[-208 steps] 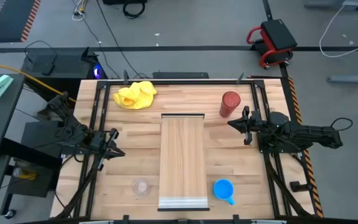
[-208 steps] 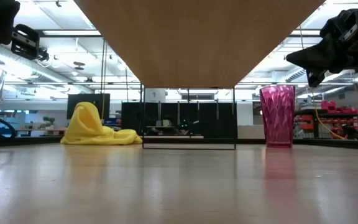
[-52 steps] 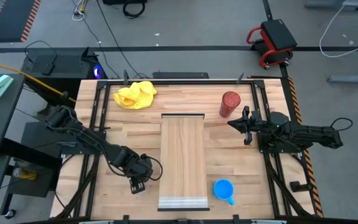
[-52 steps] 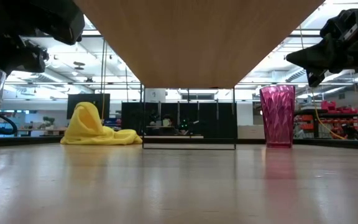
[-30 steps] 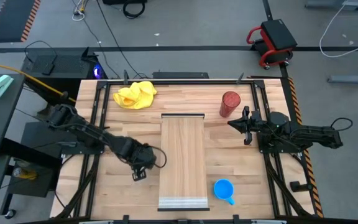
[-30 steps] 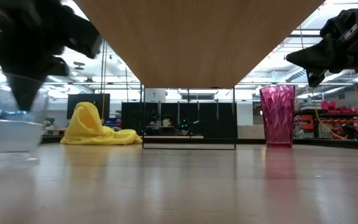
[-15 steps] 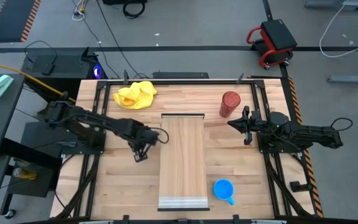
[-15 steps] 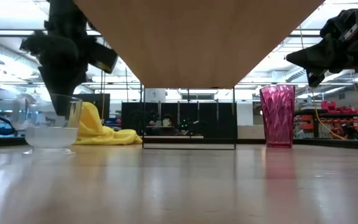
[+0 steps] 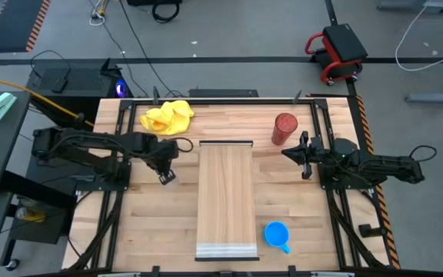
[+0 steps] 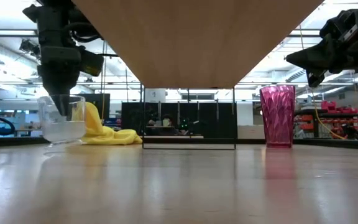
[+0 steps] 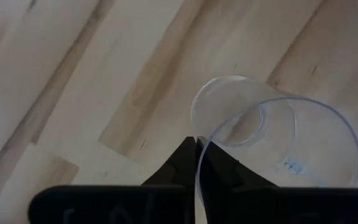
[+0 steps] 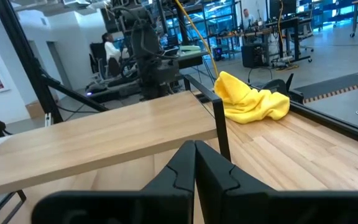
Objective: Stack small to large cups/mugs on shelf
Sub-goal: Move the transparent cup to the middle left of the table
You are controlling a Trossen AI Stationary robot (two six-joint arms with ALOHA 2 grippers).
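Step in hand, by judgement: carrying the smallest vessel toward the shelf (image 9: 225, 196). Left gripper (image 9: 165, 176) at about 9 o'clock of the table, just beside the shelf's left edge, fingers pinched on the rim of the small clear glass cup (image 10: 61, 120); in the left wrist view one finger inside the wall, one outside. From the low view, the cup's base close to the tabletop (image 9: 144, 223); touching or just above, cannot tell.

Next, probably: lifting the cup clear above the raised board, moving toward 3 o'clock over it, setting down upright, letting go.

Right gripper (image 9: 304, 155) waiting at 3 o'clock, fingers pressed together on nothing.

Counted: three vessels — one clear cup, one blue mug (image 9: 277, 234) at 5 o'clock, one red tumbler (image 9: 284, 128) at 1 o'clock. One shelf. One yellow cloth (image 9: 168, 117) at 11 o'clock. Two arms.
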